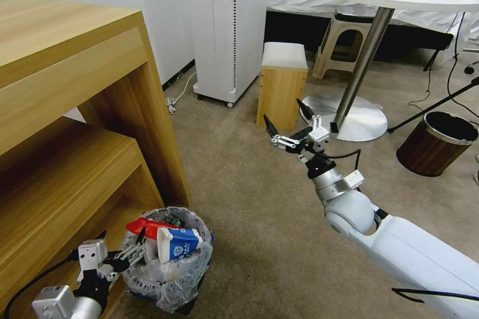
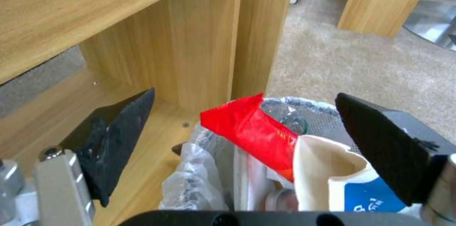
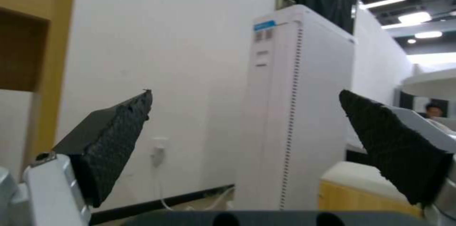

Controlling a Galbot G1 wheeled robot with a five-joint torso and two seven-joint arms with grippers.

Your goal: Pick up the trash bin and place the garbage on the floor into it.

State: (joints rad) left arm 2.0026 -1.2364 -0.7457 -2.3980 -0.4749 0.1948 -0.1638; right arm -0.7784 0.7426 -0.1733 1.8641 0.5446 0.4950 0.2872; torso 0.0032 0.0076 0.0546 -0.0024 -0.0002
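The trash bin (image 1: 172, 264), black with a crinkled plastic liner, stands low on the beige floor (image 1: 259, 209) against the wooden shelf unit. Garbage fills it: a red wrapper (image 1: 149, 225) and a blue-white carton (image 1: 178, 244) stick out of the top. In the left wrist view the red wrapper (image 2: 249, 133) and carton (image 2: 342, 179) lie just beyond my fingers. My left gripper (image 1: 122, 239) is open at the bin's near rim, one finger on each side of it (image 2: 245, 94). My right gripper (image 1: 286, 115) hangs open and empty in the air over the carpet, facing the wall (image 3: 244, 98).
A wooden shelf unit (image 1: 75, 109) fills the left side. Behind stand a white appliance (image 1: 229, 25), a wooden stool (image 1: 282, 84), a beige plastic stool (image 1: 344, 40) and a round table's metal foot (image 1: 357, 117). A dark-brown bin (image 1: 436, 144) and cables sit at the right.
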